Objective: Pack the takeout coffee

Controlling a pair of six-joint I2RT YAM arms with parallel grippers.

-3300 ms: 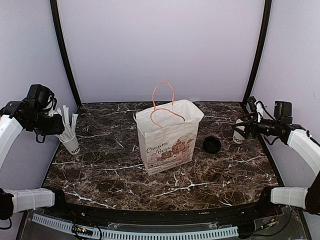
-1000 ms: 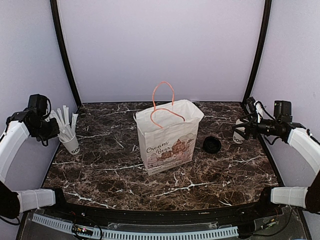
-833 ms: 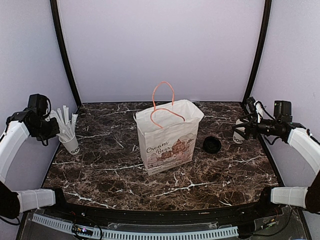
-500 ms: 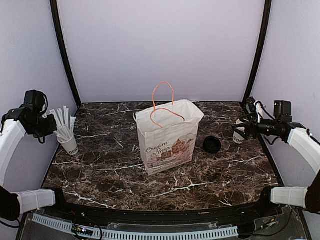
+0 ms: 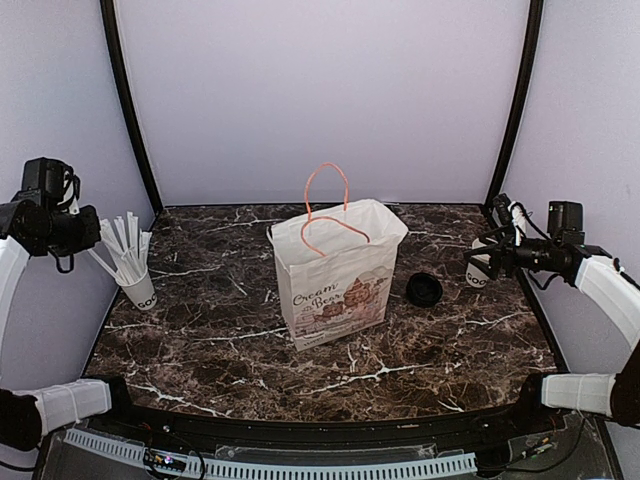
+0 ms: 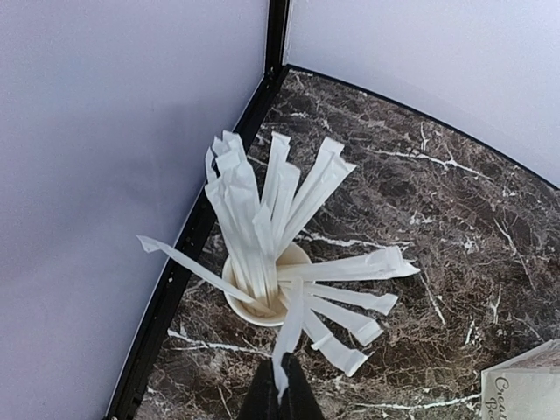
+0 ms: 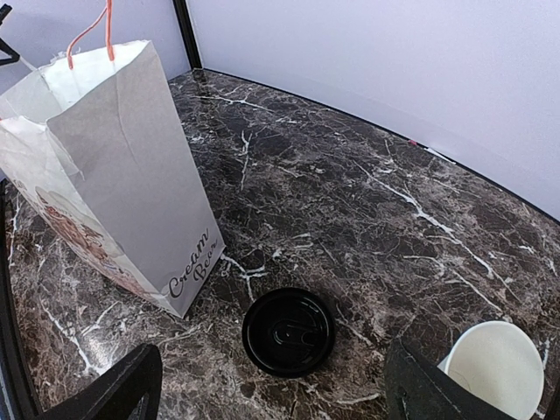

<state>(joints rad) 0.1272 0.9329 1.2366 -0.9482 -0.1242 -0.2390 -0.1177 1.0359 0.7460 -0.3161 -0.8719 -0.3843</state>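
One straw (image 6: 285, 337) pinched by left end effector (image 6: 280, 398); right end effector (image 7: 273, 350) gapes, cup (image 7: 490, 367) cropped.

**Left arm** (image 5: 40, 215): the wrist has risen and drawn back toward the left wall. Earlier it sat low, just beside the straw cup (image 5: 138, 289) at the bench's (image 5: 420, 350) left edge. It now stands above the cup and farther to its left.

**Left gripper** (image 6: 280, 398): the jaws were slightly parted a second ago and are now closed. The dark fingertips pinch the end of one wrapped straw (image 6: 287, 341).

**Wrapped straw**: it is drawn out of line with the bunch and is already out of the cup, held by the gripper. From above, another straw now juts leftward from the cup, where none did before.
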